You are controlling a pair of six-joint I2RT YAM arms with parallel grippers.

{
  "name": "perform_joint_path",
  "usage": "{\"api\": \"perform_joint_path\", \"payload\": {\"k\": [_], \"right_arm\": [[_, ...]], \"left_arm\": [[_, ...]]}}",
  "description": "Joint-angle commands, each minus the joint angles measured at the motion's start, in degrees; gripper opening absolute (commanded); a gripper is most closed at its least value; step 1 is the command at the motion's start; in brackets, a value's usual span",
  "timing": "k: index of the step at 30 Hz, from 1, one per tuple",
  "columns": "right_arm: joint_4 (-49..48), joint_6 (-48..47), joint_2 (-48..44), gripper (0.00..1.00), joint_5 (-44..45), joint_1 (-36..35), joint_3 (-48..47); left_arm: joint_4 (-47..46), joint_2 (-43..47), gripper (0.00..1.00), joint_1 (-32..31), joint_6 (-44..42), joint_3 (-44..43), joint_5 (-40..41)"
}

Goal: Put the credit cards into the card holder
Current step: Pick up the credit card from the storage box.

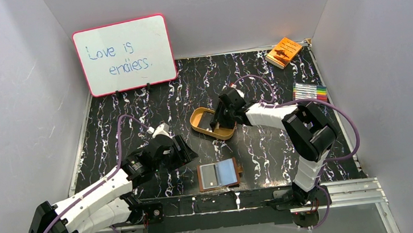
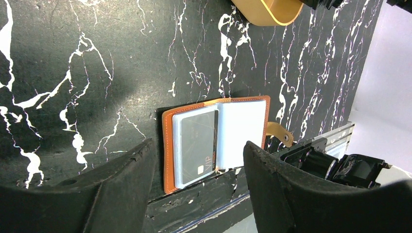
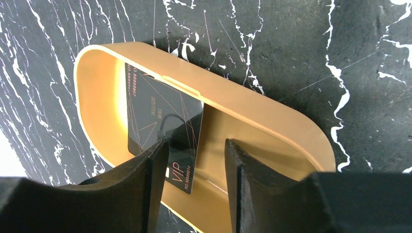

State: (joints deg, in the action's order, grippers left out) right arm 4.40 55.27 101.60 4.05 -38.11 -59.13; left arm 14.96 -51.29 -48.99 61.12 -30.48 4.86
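Note:
The card holder [image 1: 218, 174] lies open near the table's front edge, and it also shows in the left wrist view [image 2: 167, 150]. Its left leaf holds a dark VIP card [image 2: 197, 143] under a clear sleeve. Its right leaf shows a pale blue-white panel [image 2: 241, 133]; I cannot tell whether that is a card. My left gripper [image 1: 182, 153] [image 2: 198, 145] is open and empty, hovering above it. A black credit card [image 3: 155, 114] leans inside the tan tray [image 3: 272, 104] [image 1: 198, 123]. My right gripper [image 1: 221, 118] [image 3: 194, 165] is open, with the card's lower corner between its fingers, against the left one.
A whiteboard [image 1: 124, 55] stands at the back left. An orange booklet [image 1: 284, 52] lies at the back right, with a pack of markers [image 1: 309, 92] at the right edge. A metal rail [image 1: 343, 192] runs along the front.

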Motion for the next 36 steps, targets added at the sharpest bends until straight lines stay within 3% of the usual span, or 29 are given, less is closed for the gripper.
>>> {"api": "perform_joint_path", "payload": {"k": [1,16,36], "right_arm": [[-2.90,-0.51,-1.67,0.56,-2.00,0.33,-0.35],[-3.62,-0.07,-1.81,0.34,-3.64,0.83,2.02],[-3.88,0.24,-6.32,0.16,-3.68,1.89,6.43]], "left_arm": [[-0.20,0.22,0.63,-0.14,0.07,0.39,-0.20],[-0.02,0.09,0.63,-0.14,0.06,0.60,-0.07],[0.15,-0.13,0.63,-0.14,0.18,0.68,-0.01]]}}
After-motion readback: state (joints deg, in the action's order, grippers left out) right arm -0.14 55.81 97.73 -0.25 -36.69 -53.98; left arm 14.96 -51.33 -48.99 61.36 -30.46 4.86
